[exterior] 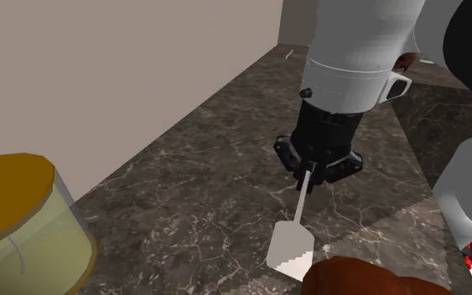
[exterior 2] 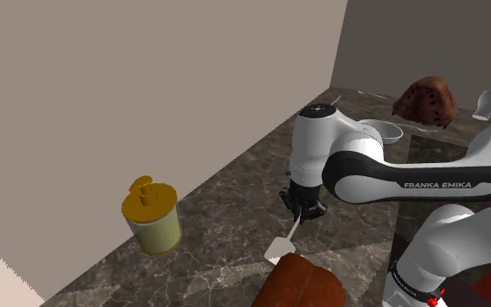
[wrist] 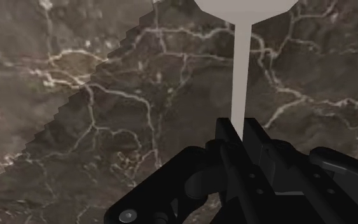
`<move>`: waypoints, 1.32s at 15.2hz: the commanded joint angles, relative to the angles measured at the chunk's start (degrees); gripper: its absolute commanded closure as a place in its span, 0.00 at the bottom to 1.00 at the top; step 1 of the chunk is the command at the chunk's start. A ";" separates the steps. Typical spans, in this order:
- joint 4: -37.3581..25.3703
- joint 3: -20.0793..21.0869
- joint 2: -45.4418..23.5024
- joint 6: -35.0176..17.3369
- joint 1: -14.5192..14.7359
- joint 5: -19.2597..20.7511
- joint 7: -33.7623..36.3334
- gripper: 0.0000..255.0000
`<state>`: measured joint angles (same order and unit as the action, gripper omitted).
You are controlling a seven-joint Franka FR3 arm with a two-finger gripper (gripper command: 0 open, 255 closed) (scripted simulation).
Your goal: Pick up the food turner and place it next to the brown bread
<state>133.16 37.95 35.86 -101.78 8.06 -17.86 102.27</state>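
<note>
Your claw [exterior: 308,174] clamps the handle of the white food turner [exterior: 291,245], its blade at the frame's lower middle just beside the brown bread [exterior: 368,281], so I judge only lowering and release remain for you.

just one white turner [exterior: 295,239], one black gripper [exterior: 308,179], one white arm [exterior 2: 409,179], one yellow-lidded jar [exterior 2: 153,218], two brown breads i think, a loaf [exterior 2: 300,283] up front and a speckled lump [exterior 2: 426,100] at the back, one white cup [exterior 2: 489,103], one white bowl [exterior 2: 383,131]
</note>
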 commanded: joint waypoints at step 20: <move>-6.57 -1.50 -0.33 6.27 -0.55 1.27 0.37 0.00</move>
<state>127.10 36.46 35.72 -95.87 7.61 -16.71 102.57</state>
